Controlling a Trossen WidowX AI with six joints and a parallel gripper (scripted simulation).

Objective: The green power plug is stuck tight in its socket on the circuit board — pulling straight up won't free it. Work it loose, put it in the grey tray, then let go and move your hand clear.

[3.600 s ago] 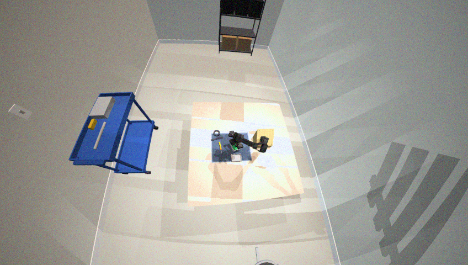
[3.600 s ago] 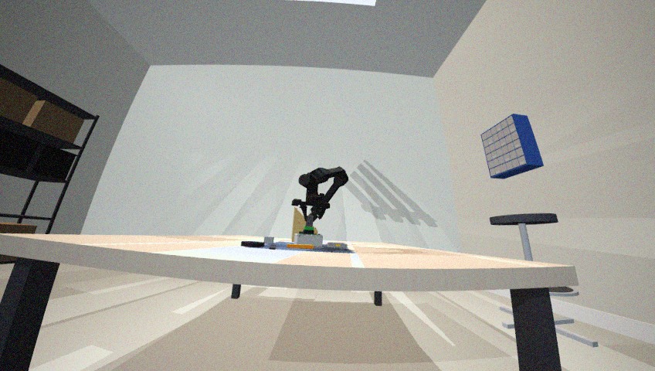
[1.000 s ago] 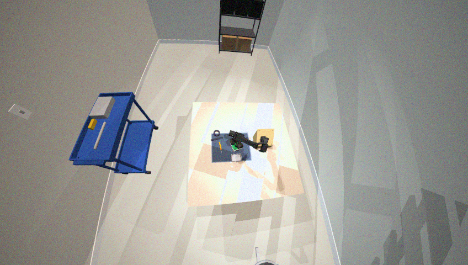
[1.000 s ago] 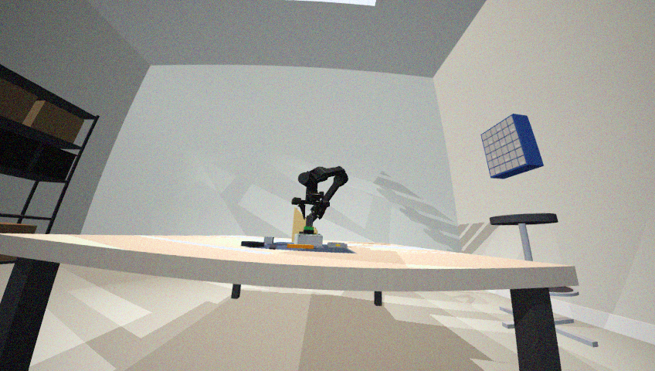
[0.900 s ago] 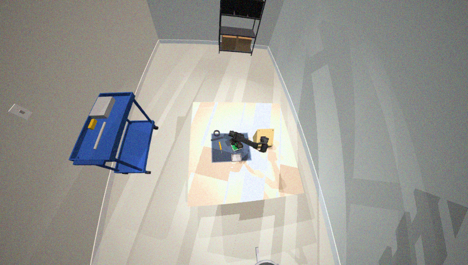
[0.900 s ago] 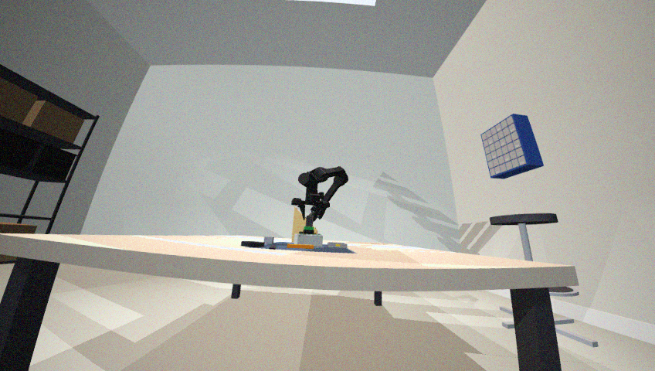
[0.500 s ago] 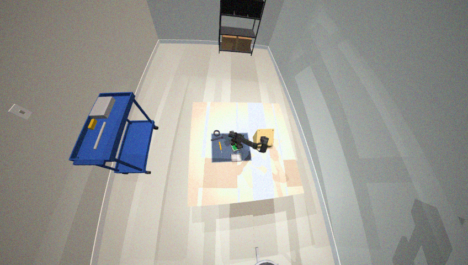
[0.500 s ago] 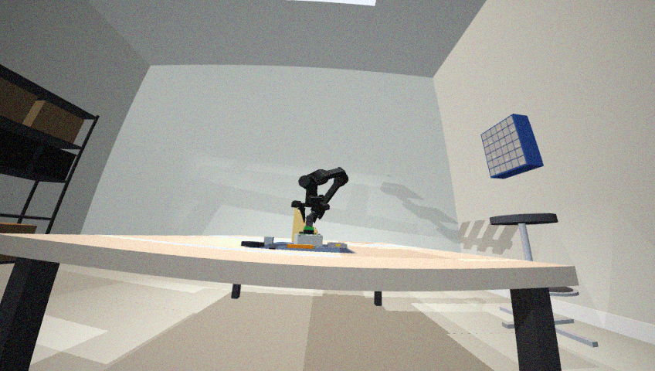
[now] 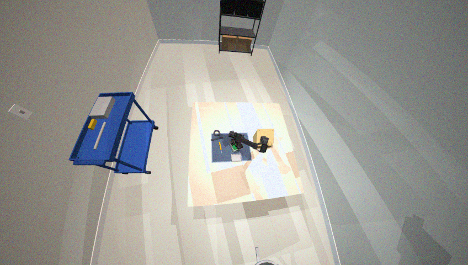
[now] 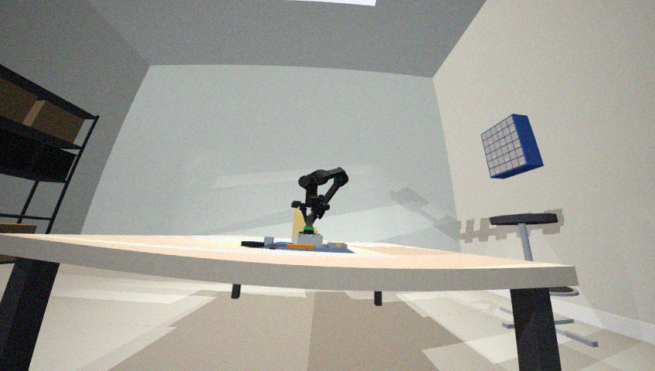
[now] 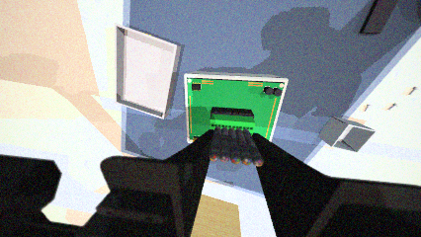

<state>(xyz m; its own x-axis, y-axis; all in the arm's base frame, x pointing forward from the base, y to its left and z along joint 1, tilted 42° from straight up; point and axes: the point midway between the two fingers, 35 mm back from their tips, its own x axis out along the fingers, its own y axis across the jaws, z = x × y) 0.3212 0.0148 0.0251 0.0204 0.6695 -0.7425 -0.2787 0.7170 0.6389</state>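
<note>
one hand [image 9: 235, 146] [image 10: 309, 226] [image 11: 232, 135] clamped on one green plug [image 10: 308, 229] [image 11: 232, 120], over one circuit board [image 9: 234, 147] [image 11: 203, 106].

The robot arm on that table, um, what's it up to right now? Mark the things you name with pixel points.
The black arm has its gripper [image 11: 232, 135] shut on the green power plug [image 11: 232, 120], which has a row of dark wires. The plug is at its socket on the circuit board [image 11: 203, 106]; whether it has come loose at all, I can't tell. The grey tray [image 9: 235, 158] [image 11: 148, 74] beside the board has no plug in it, so that part remains to be done.
</note>
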